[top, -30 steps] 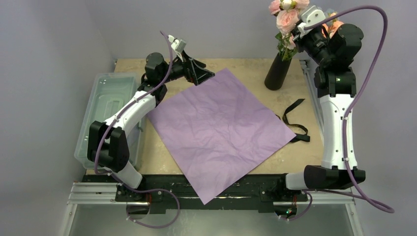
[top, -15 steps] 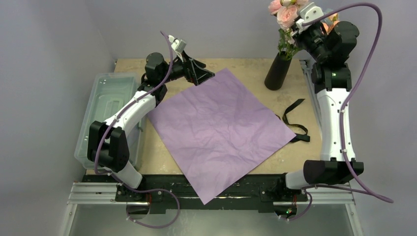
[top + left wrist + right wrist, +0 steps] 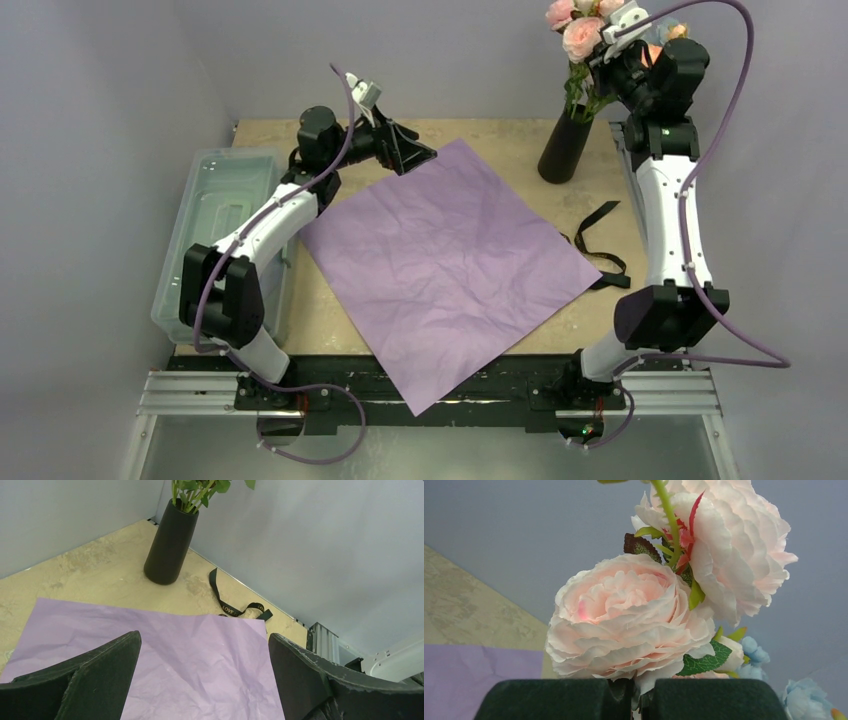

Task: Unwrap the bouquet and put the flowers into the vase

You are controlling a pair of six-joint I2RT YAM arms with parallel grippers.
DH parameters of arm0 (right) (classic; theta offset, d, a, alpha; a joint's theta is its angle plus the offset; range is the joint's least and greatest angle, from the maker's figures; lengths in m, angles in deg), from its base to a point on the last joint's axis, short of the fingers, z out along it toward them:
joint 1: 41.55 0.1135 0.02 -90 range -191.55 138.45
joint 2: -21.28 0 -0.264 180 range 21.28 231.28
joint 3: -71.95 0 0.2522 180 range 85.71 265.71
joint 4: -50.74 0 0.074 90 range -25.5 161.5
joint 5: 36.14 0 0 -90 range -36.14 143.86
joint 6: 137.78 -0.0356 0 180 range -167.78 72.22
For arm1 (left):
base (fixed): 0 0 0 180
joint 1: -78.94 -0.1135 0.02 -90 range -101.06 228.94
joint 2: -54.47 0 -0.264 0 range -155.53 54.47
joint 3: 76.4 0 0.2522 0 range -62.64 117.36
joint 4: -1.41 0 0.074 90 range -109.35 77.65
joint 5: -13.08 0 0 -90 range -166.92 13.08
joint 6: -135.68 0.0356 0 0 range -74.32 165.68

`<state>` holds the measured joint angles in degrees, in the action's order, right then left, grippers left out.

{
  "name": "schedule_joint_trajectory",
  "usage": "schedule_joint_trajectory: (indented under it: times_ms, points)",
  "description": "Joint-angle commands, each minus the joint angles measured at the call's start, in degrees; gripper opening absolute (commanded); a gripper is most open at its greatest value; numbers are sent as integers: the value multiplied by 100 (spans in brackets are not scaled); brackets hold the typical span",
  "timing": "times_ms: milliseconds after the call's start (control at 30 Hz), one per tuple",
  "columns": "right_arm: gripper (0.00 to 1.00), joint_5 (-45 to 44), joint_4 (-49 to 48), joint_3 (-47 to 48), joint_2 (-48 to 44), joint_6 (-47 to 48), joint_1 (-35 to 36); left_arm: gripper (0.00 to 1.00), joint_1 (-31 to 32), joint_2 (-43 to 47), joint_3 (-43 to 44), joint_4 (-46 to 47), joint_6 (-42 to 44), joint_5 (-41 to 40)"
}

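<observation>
- The right end effector (image 3: 603, 55) is raised at the upper right of the top view and is clamped tight on the stems of the flowers (image 3: 580, 32), just under the blooms.
- In the right wrist view, a thin stem is seen pinched between the closed fingers (image 3: 719, 700). Two pale pink blooms (image 3: 634, 615) fill the centre, and pale blue ones are seen at lower right.
- The vase (image 3: 565, 147) is stood upright at the upper right of the worktop (image 3: 500, 135), with green stems and leaves in its mouth.
- The left end effector (image 3: 405, 150) is spread wide and holds nothing. It is held over the far corner of the lilac paper sheet (image 3: 445, 260), above upper centre.
- The sheet is laid flat and unfolded across mid-frame.
- The black ribbon (image 3: 600, 250) is left loose at the sheet's right edge, below the vase.
- A clear bin (image 3: 215, 220) is seen at far left.
</observation>
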<state>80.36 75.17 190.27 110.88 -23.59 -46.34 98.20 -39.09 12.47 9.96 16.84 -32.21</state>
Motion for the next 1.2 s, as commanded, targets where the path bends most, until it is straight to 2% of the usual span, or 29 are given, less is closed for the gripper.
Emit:
schedule_joint_trajectory:
  times_ms: [0,267,500,1133,1167]
  points:
    - [0,-44,-298,225,94,-198,-86,100,7,-62,301,46,134,-1]
    - [0,-70,-406,170,381,-223,-183,100,5,-169,356,23,116,-23]
    - [0,4,-388,307,752,-644,-417,100,3,-181,373,-249,234,-138]
    - [0,-207,-268,59,1208,-652,-452,100,7,-214,377,-764,645,-361]
    - [2,-221,-242,50,1209,-652,-452,100,7,-220,400,-866,686,-399]
